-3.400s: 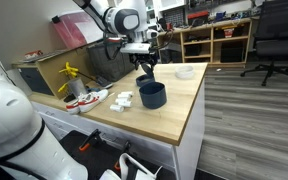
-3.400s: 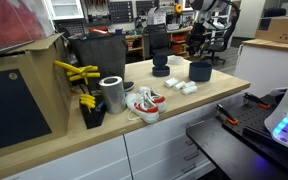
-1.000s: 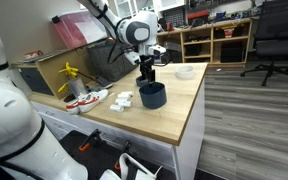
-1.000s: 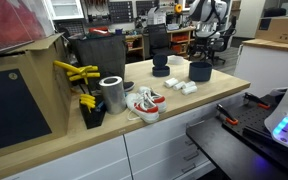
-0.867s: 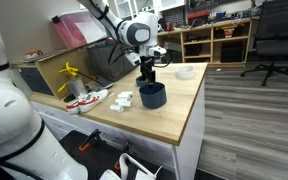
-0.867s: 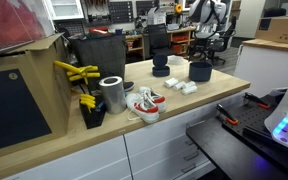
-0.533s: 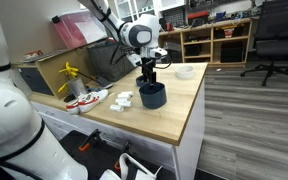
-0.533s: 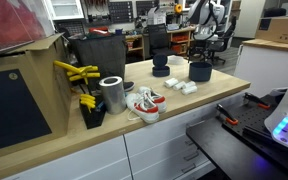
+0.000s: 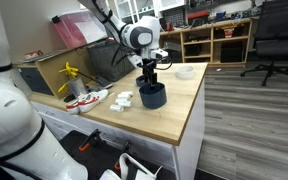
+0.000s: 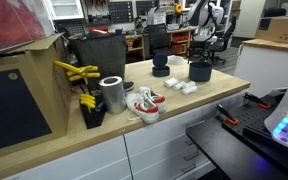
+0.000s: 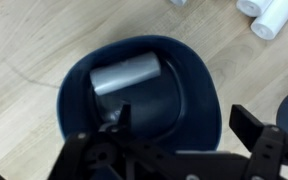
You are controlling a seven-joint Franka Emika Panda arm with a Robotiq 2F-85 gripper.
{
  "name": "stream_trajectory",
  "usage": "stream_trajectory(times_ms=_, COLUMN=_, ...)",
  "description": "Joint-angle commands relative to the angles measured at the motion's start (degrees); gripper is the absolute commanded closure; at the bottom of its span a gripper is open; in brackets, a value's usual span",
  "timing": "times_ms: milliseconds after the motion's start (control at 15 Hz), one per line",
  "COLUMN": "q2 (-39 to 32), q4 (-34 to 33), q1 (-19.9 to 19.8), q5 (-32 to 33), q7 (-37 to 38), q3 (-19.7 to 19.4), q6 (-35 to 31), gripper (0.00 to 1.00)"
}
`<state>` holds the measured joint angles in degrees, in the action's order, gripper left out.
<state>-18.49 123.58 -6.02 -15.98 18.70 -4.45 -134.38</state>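
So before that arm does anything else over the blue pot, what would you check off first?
1. Jaws apart: ok. The gripper is open, with nothing between its fingers.
2. Gripper lined up: ok. It hangs over the dark blue round container, and the wrist view looks straight into it.
3. Contents in sight: ok. A shiny grey cylinder lies on its side inside, near one wall.
4. Container steady: ok. It stands upright on the light wooden tabletop.
5. Neighbours out of the way: ok. The white rolls lie apart from the container.
6. Fingertips clear of the rim: cannot tell from these angles.
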Motion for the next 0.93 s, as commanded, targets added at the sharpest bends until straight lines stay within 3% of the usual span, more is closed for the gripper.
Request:
stream_trajectory(times_ms=0, q2=-2.0, q4=-1.0, q1=0.9, q5=0.3, q7=2.1, q3=-0.9, q6=-1.5, gripper=0.0)
stream_trajectory(times_ms=667, q2=-3.8, q4=-1.8, q1=0.5, q5=0.7, q7=-0.2, q3=-0.8, q6=-0.8, gripper=0.0)
stream_trajectory(times_ms=733, q2=-4.0, q4=-1.8, q1=0.3, q5=1.1, q7=-1.9, q3=-0.6, q6=-0.9, gripper=0.25)
stream_trajectory(times_ms=867, q2=-4.0, q4=-1.7, q1=0.1, q5=1.0, q7=-4.3, q3=-0.2, q6=-1.1, gripper=0.34)
